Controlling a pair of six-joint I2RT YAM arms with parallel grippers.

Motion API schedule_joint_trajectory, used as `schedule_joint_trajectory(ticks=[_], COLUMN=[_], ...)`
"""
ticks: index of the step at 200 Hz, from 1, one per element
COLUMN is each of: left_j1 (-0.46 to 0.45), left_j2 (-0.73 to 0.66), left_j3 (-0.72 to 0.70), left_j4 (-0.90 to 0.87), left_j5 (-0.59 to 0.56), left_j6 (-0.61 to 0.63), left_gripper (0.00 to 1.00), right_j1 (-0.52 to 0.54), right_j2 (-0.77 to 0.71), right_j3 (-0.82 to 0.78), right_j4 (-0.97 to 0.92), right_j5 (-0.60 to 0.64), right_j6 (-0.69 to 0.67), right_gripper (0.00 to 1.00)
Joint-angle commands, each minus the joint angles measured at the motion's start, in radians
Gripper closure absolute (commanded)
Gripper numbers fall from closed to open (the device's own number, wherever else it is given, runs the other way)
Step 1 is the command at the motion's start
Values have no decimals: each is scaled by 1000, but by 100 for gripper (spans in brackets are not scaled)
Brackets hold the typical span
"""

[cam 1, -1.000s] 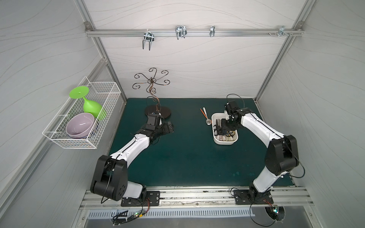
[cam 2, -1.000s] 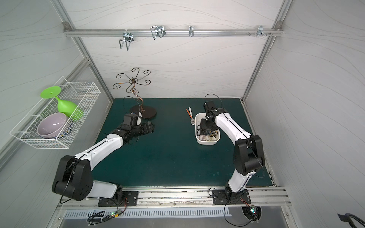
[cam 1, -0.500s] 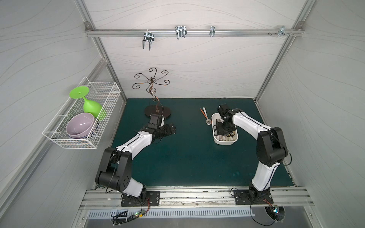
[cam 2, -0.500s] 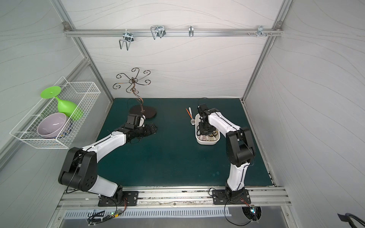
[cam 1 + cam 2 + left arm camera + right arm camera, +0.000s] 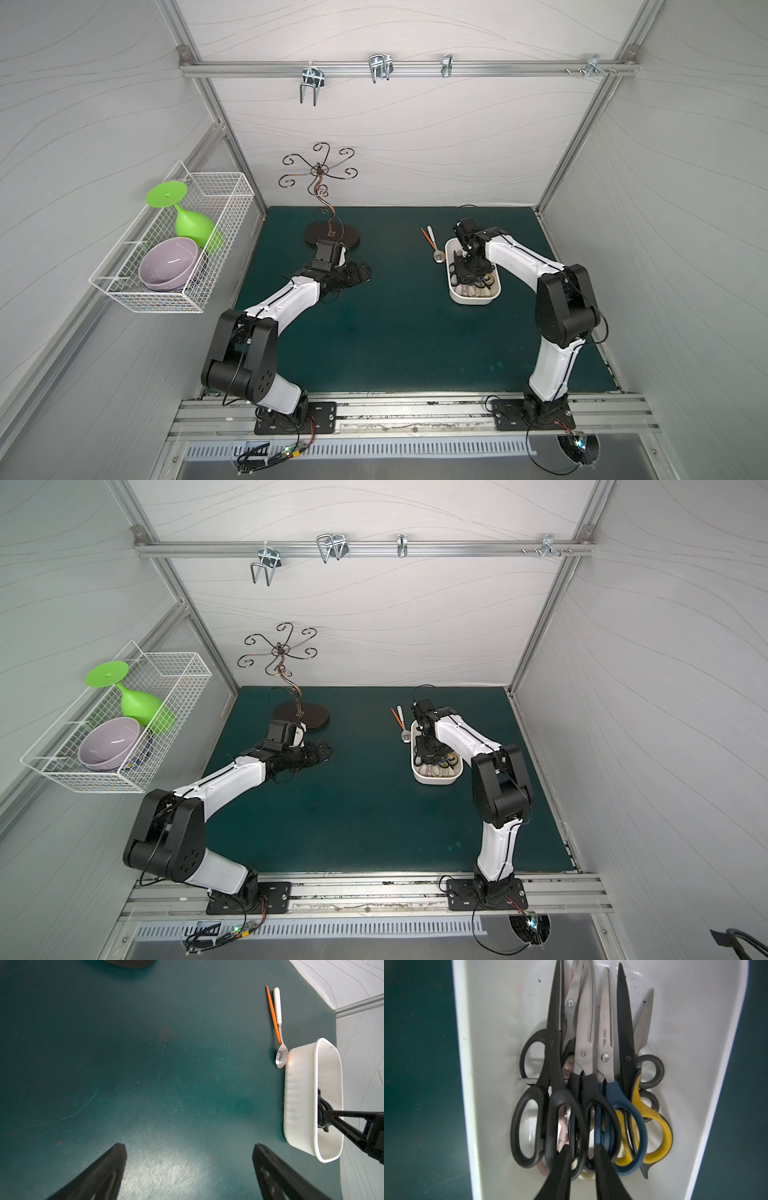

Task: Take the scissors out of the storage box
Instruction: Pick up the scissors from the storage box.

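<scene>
Black fingers of the right gripper (image 5: 581,1153) stand close together, straddling the loops of a black-handled pair in the middle of the pile. Whether they already pinch it or only bracket it, I cannot tell.

The scissors (image 5: 591,1084) all lie bundled in the white box (image 5: 467,1064), blades pointing one way and handles bunched at the end where the gripper comes in. That approach looks deliberate: the loops give the fingers something to catch, while the smooth blades would likely slip. The loops overlap, so lifting one pair may drag a neighbour along.

The box rests on the green mat (image 5: 124,1064) toward the right rear corner. A spoon (image 5: 277,1005) and an orange stick (image 5: 271,1007) lie just beside one of its ends.

The left gripper (image 5: 189,1147) is spread wide over bare mat, well apart from the box and holding nothing. It seems parked clear of the reach.
</scene>
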Motion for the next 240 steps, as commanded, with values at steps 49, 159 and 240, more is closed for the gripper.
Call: schedule_joint_trajectory(ticks=[49, 159, 240], left_j1=[0, 0, 0], left_j2=[-9, -7, -11], left_j3=[35, 32, 38], left_j4=[-3, 1, -8], left_j5=[10, 13, 1], left_j6=[0, -5, -9], left_gripper=[1, 1, 1], right_j1=[21, 29, 26], right_j2=[39, 35, 9], right_j3=[5, -33, -12], right_j4=[-13, 18, -3], right_j5=[47, 56, 73], right_j6=[10, 5, 9], right_gripper=[79, 78, 94])
